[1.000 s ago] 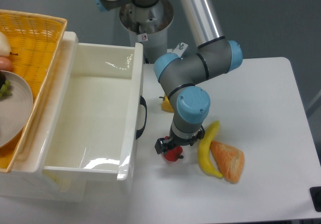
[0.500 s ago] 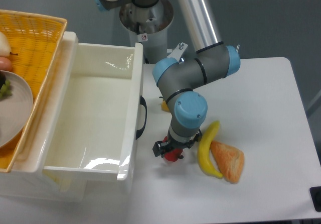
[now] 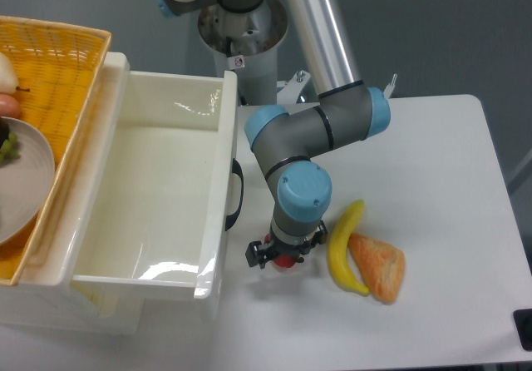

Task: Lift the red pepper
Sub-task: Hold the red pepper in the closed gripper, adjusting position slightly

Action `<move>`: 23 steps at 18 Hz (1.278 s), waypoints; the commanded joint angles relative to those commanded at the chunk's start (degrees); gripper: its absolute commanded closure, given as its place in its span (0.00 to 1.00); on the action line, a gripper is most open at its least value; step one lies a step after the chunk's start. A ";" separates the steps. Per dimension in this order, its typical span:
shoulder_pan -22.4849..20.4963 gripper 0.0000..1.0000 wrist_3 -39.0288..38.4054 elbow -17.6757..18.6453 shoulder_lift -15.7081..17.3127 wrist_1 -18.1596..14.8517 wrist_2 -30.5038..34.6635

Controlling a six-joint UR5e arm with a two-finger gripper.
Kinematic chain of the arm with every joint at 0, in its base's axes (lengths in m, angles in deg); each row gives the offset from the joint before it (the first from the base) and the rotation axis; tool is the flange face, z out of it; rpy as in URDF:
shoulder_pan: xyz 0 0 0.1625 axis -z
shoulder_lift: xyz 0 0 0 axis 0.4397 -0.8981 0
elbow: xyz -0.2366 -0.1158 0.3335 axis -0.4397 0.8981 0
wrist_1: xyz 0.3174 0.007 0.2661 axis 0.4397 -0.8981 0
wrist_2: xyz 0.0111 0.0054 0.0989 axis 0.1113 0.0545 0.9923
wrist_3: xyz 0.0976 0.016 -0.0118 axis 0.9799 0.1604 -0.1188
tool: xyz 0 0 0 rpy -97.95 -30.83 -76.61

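The end effector (image 3: pixel 278 255) is pointing straight down at the desk (image 3: pixel 432 180), with its wrist stacked directly above it — a posture that suits a top-down grab on a small rounded thing. Beneath it, the red pepper (image 3: pixel 287 260) is showing only as a sliver of bright red between the dark fingers, so the fingers appear to be closing in on either side of it. How far apart they are standing, and whether they are already pressing on the pepper, cannot be told from this overhead view, because the wrist is hiding most of the contact. Whether the pepper is resting on the desk or just off it is equally unclear.

Moving outward, the pepper is sitting close to the front right corner of a large white bin (image 3: pixel 150 221), just beside the bin's dark handle (image 3: pixel 236 196). To the right, near but apart from the pepper, a long yellow banana (image 3: pixel 342 246) is lying against an orange-tan wedge of bread (image 3: pixel 378 265). At the far left, a yellow woven basket (image 3: pixel 58 63) is holding a grey plate (image 3: pixel 25 180).
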 joint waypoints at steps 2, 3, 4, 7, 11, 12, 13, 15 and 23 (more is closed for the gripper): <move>0.26 0.00 0.00 -0.09 -0.18 0.00 0.09; 0.26 0.00 0.00 -0.09 -0.18 0.00 0.09; 0.26 0.00 0.00 -0.09 -0.18 0.00 0.09; 0.35 0.00 -0.09 0.53 -0.18 0.00 0.09; 0.44 0.00 -0.09 0.62 -0.35 0.09 0.97; 0.53 0.00 -0.09 0.62 -0.35 0.00 1.23; 0.88 0.00 -0.09 0.62 -0.44 0.00 1.50; 1.05 0.00 -0.18 0.88 -0.44 -0.09 2.20; 1.14 0.00 -0.09 0.88 -0.79 0.09 2.29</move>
